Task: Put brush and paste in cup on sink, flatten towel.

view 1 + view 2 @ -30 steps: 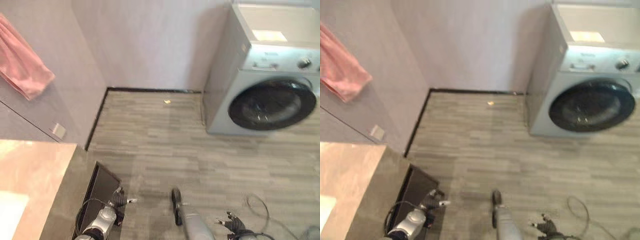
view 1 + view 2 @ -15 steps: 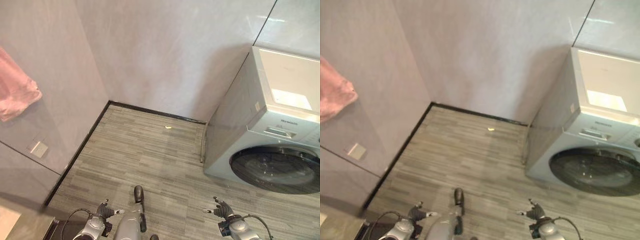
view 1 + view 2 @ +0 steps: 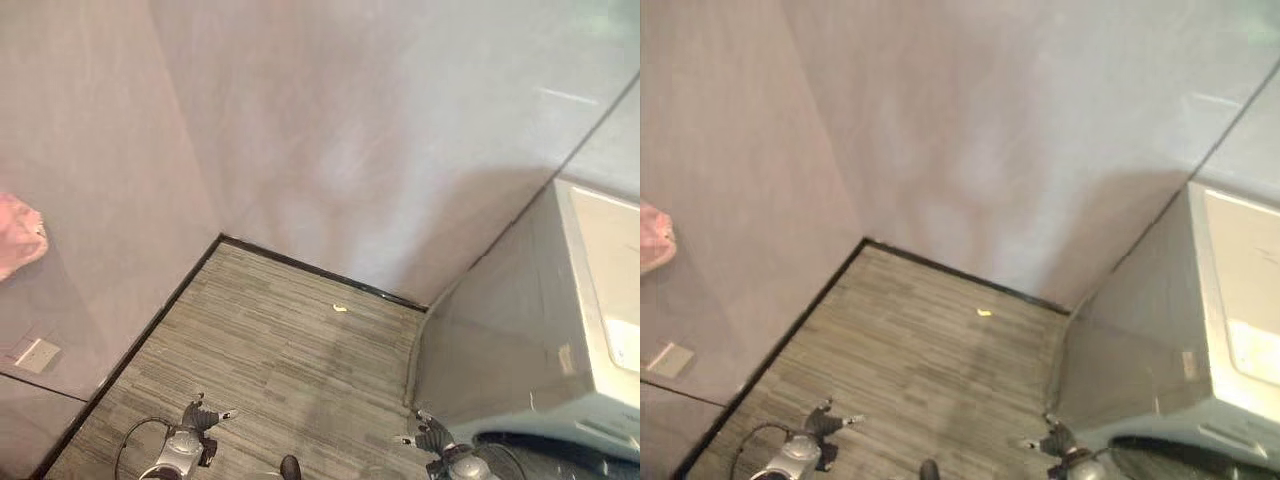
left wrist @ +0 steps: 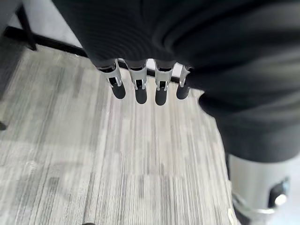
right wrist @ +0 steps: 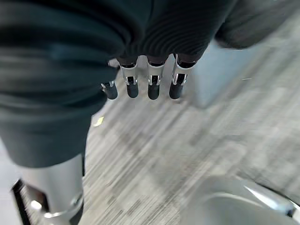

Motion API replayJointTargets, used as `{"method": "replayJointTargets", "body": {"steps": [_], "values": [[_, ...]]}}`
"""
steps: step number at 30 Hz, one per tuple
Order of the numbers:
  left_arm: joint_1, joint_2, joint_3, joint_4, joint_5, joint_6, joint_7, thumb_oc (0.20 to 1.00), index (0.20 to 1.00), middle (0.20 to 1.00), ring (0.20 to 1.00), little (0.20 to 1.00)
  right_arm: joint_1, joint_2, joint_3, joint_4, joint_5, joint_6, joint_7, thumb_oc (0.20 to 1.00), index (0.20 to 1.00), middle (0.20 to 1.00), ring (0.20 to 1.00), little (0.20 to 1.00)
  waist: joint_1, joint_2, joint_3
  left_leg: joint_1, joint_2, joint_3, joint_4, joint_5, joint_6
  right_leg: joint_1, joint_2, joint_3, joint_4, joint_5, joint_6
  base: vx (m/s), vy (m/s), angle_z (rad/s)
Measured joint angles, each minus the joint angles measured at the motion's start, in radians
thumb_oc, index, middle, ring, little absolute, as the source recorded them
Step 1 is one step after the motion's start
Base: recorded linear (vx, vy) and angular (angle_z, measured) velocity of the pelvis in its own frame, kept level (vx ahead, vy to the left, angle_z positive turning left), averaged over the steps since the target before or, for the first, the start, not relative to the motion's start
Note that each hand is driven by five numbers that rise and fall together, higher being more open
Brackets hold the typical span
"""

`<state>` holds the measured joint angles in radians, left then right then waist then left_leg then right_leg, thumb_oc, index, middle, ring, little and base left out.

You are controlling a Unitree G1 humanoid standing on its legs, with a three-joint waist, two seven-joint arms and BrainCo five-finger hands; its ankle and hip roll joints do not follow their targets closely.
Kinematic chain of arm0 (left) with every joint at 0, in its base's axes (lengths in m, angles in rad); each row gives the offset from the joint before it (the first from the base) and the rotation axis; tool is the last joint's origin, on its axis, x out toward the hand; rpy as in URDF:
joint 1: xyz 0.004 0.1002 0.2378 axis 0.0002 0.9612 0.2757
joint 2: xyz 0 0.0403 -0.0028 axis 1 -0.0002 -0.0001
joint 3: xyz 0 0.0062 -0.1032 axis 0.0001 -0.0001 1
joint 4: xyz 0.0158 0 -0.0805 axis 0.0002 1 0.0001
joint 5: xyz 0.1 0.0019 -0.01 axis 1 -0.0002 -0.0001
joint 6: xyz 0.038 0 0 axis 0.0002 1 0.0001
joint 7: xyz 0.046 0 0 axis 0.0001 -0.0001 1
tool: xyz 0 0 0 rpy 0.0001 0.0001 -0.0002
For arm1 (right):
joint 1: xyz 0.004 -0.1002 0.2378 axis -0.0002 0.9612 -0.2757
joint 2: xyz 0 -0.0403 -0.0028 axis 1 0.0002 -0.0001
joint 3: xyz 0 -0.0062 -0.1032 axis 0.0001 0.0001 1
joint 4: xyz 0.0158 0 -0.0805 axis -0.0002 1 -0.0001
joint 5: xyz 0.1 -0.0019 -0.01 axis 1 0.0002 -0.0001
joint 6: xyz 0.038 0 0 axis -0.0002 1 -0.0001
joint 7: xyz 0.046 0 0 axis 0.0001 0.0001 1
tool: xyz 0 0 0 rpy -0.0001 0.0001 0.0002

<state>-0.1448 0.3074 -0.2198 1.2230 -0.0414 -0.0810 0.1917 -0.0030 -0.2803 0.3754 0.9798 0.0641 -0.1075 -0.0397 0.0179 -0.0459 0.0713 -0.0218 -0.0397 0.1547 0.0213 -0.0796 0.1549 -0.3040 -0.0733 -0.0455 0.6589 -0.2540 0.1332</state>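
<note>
Both hands hang low over a grey wood-grain floor [image 3: 290, 350] in a tiled corner, each with fingers straight and spread, holding nothing. The left hand [image 3: 195, 425] sits at the lower left, the right hand [image 3: 430, 437] close beside a white washing machine [image 3: 540, 360]. A pink towel [image 3: 18, 245] hangs on the left wall. A small yellow scrap [image 3: 340, 308] lies near the baseboard.

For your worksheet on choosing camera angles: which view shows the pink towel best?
The left eye view: the pink towel hangs at the picture's left edge against the wall, with more of the cloth in frame. The right eye view catches a narrower strip of it. The wrist views look at the floor past each hand's fingers.
</note>
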Motion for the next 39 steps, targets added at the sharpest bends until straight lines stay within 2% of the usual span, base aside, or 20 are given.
{"method": "replayJointTargets", "body": {"steps": [1, 2, 3, 4, 5, 6, 7, 8, 11, 12, 14, 20, 24, 25, 27, 29, 30, 31, 33, 39], "values": [[0.002, -0.006, 0.000, 0.010, 0.000, 0.003, 0.000, 1.000, 1.000, 1.000, 1.000, 1.000, -0.007, 0.000, 0.003, -0.002, 0.000, -0.001, 0.001, 1.000, 1.000, 1.000, 1.000, 1.000, -0.005, 0.015, 0.004, 0.011, 0.023, -0.014, 0.003, -0.010, -0.019, -0.018, 0.003, -0.022, -0.108, 0.012, -0.020, 0.41, -0.071, 0.39], [0.000, -0.014, -0.002, 0.015, 0.000, 0.004, 0.001, 1.000, 1.000, 1.000, 1.000, 1.000, -0.007, -0.002, 0.024, -0.002, 0.001, -0.001, 0.001, 1.000, 1.000, 1.000, 1.000, 1.000, -0.016, 0.031, 0.009, 0.010, 0.054, -0.052, 0.019, -0.023, -0.047, -0.040, 0.062, 0.050, -0.237, 0.036, -0.023, 0.18, -0.050, 0.92], [-0.014, -0.015, -0.004, 0.022, 0.001, 0.004, -0.001, 1.000, 1.000, 1.000, 1.000, 1.000, 0.005, -0.003, 0.051, -0.003, 0.002, -0.002, 0.001, 1.000, 1.000, 1.000, 1.000, 1.000, -0.043, 0.036, 0.012, -0.013, 0.079, -0.120, 0.046, -0.036, -0.068, -0.034, 0.115, 0.202, -0.362, 0.068, -0.008, 0.17, -0.045, 1.69], [-0.024, 0.000, -0.010, 0.011, 0.001, -0.002, -0.001, 1.000, 1.000, 1.000, 1.000, 1.000, 0.032, 0.006, 0.058, -0.006, 0.001, 0.000, 0.007, 1.000, 1.000, 1.000, 1.000, 1.000, -0.068, -0.001, 0.018, -0.005, 0.063, -0.176, 0.062, -0.031, -0.091, -0.031, 0.101, 0.234, -0.449, 0.129, 0.010, 0.23, -0.080, 1.80], [-0.020, 0.021, -0.026, 0.006, 0.001, -0.007, 0.000, 1.000, 1.000, 1.000, 1.000, 1.000, 0.049, 0.017, 0.058, -0.004, 0.002, 0.000, 0.008, 1.000, 1.000, 1.000, 1.000, 1.000, -0.061, -0.049, 0.013, 0.015, 0.051, -0.207, 0.063, -0.046, -0.120, -0.028, 0.080, 0.241, -0.457, 0.145, 0.006, 0.19, -0.095, 1.72], [-0.022, 0.024, -0.050, 0.017, 0.002, -0.005, -0.001, 1.000, 1.000, 1.000, 1.000, 1.000, 0.063, 0.021, 0.051, -0.002, 0.003, 0.001, 0.007, 1.000, 1.000, 1.000, 1.000, 1.000, -0.075, -0.078, -0.001, 0.011, 0.057, -0.262, 0.098, -0.081, -0.161, -0.016, 0.096, 0.266, -0.421, 0.215, 0.011, 0.15, -0.108, 1.56], [-0.020, 0.016, -0.075, 0.012, 0.003, -0.004, -0.002, 1.000, 1.000, 1.000, 1.000, 1.000, 0.076, 0.019, 0.038, -0.005, 0.004, 0.001, 0.006, 1.000, 1.000, 1.000, 1.000, 1.000, -0.090, -0.074, -0.003, -0.002, 0.072, -0.291, 0.125, -0.094, -0.183, -0.001, 0.116, 0.239, -0.401, 0.218, 0.002, 0.14, -0.118, 1.49], [-0.020, 0.005, -0.080, 0.010, 0.004, -0.008, -0.002, 1.000, 1.000, 1.000, 1.000, 1.000, 0.069, 0.007, 0.039, -0.002, 0.003, 0.001, 0.007, 1.000, 1.000, 1.000, 1.000, 1.000, -0.081, -0.078, 0.000, -0.005, 0.069, -0.265, 0.157, -0.096, -0.191, 0.002, 0.118, 0.217, -0.404, 0.228, -0.014, 0.13, -0.114, 1.08], [0.018, -0.017, -0.078, 0.012, 0.004, -0.005, -0.001, 1.000, 1.000, 1.000, 1.000, 1.000, 0.012, -0.019, 0.036, 0.024, 0.002, -0.001, 0.009, 1.000, 1.000, 1.000, 1.000, 1.000, -0.064, -0.052, -0.008, -0.003, -0.009, -0.195, 0.146, -0.100, -0.173, 0.044, 0.137, 0.194, -0.497, 0.275, -0.077, 0.11, -0.093, 0.35], [0.033, -0.010, -0.075, 0.011, 0.003, -0.005, 0.000, 1.000, 1.000, 1.000, 1.000, 1.000, -0.007, -0.023, 0.037, 0.022, 0.000, -0.001, 0.009, 1.000, 1.000, 1.000, 1.000, 1.000, -0.051, -0.041, -0.018, 0.031, -0.024, -0.198, 0.065, -0.072, -0.113, 0.049, 0.159, 0.175, -0.524, 0.303, -0.097, 0.10, -0.112, 0.09], [0.041, -0.002, -0.070, 0.011, 0.003, -0.004, 0.000, 1.000, 1.000, 1.000, 1.000, 1.000, -0.015, -0.020, 0.042, 0.017, -0.001, -0.003, 0.013, 1.000, 1.000, 1.000, 1.000, 1.000, -0.034, -0.046, -0.020, 0.048, -0.005, -0.199, 0.031, -0.053, -0.129, 0.062, 0.163, 0.134, -0.545, 0.308, -0.110, 0.08, -0.118, 0.12], [0.027, -0.007, -0.066, 0.010, 0.002, -0.005, 0.001, 1.000, 1.000, 1.000, 1.000, 1.000, -0.017, -0.045, 0.048, -0.019, -0.018, -0.003, 0.012, 1.000, 1.000, 1.000, 1.000, 1.000, -0.035, -0.041, -0.022, 0.018, 0.014, -0.223, 0.046, -0.062, -0.150, 0.085, 0.172, 0.074, -0.599, 0.342, -0.171, 0.02, -0.048, 0.26], [0.003, -0.008, -0.068, 0.006, 0.000, -0.013, 0.001, 1.000, 1.000, 1.000, 1.000, 1.000, 0.008, -0.052, 0.074, -0.055, -0.042, -0.004, 0.001, 1.000, 1.000, 1.000, 1.000, 1.000, -0.038, -0.043, -0.016, -0.020, 0.031, -0.226, 0.046, -0.048, -0.172, 0.097, 0.153, -0.001, -0.650, 0.355, -0.173, -0.07, 0.013, 0.73], [-0.039, -0.013, -0.072, 0.005, 0.000, -0.013, 0.001, 1.000, 1.000, 1.000, 1.000, 1.000, 0.014, -0.057, 0.105, -0.069, -0.043, -0.004, 0.001, 1.000, 1.000, 1.000, 1.000, 1.000, -0.070, -0.052, 0.004, -0.085, 0.045, -0.144, 0.070, -0.032, -0.200, 0.096, 0.109, -0.094, -0.676, 0.372, -0.202, -0.10, 0.108, 1.59], [-0.050, -0.019, -0.072, 0.005, 0.001, -0.013, 0.003, 1.000, 1.000, 1.000, 1.000, 1.000, 0.008, -0.054, 0.105, -0.066, -0.044, -0.005, 0.003, 1.000, 1.000, 1.000, 1.000, 1.000, -0.073, -0.049, 0.018, -0.089, 0.078, -0.019, 0.063, -0.030, -0.198, 0.094, 0.093, -0.105, -0.678, 0.364, -0.198, -0.06, 0.121, 0.99], [-0.051, -0.030, -0.069, 0.013, 0.001, -0.005, 0.003, 1.000, 1.000, 1.000, 1.000, 1.000, 0.003, -0.054, 0.094, -0.060, -0.043, -0.012, -0.001, 1.000, 1.000, 1.000, 1.000, 1.000, -0.111, -0.045, 0.026, -0.086, 0.129, 0.217, 0.077, -0.037, -0.187, 0.110, 0.053, -0.161, -0.703, 0.372, -0.187, 0.00, 0.100, 0.69], [-0.054, -0.041, -0.070, 0.011, 0.001, -0.006, 0.003, 1.000, 1.000, 1.000, 1.000, 1.000, 0.004, -0.053, 0.082, -0.054, -0.043, -0.013, -0.002, 1.000, 1.000, 1.000, 1.000, 1.000, -0.124, -0.035, 0.028, -0.080, 0.139, 0.268, 0.070, -0.035, -0.186, 0.115, 0.040, -0.184, -0.710, 0.368, -0.172, 0.10, 0.218, 0.84], [-0.046, -0.063, -0.074, 0.005, 0.001, -0.011, 0.003, 1.000, 1.000, 1.000, 1.000, 1.000, -0.002, -0.046, 0.055, -0.016, -0.040, -0.005, -0.003, 1.000, 1.000, 1.000, 1.000, 1.000, -0.122, -0.008, 0.035, -0.065, 0.127, 0.253, 0.017, -0.006, -0.194, 0.117, 0.029, -0.188, -0.692, 0.362, -0.142, 0.09, 0.216, 0.51], [-0.024, -0.077, -0.083, 0.000, 0.001, -0.012, 0.002, 1.000, 1.000, 1.000, 1.000, 1.000, 0.000, -0.034, 0.043, 0.029, -0.039, -0.002, -0.002, 1.000, 1.000, 1.000, 1.000, 1.000, -0.115, 0.009, 0.027, -0.058, 0.094, 0.182, -0.012, 0.019, -0.175, 0.116, 0.010, -0.188, -0.681, 0.361, -0.113, 0.06, 0.133, 0.16], [0.071, -0.063, -0.081, -0.032, 0.001, -0.011, 0.000, 1.000, 1.000, 1.000, 1.000, 1.000, 0.001, -0.029, 0.045, 0.028, -0.039, 0.003, -0.001, 1.000, 1.000, 1.000, 1.000, 1.000, -0.076, 0.016, -0.016, -0.017, 0.039, 0.168, -0.042, 0.041, -0.125, 0.113, -0.039, -0.183, -0.615, 0.348, -0.077, 0.06, 0.155, 0.09]]}}
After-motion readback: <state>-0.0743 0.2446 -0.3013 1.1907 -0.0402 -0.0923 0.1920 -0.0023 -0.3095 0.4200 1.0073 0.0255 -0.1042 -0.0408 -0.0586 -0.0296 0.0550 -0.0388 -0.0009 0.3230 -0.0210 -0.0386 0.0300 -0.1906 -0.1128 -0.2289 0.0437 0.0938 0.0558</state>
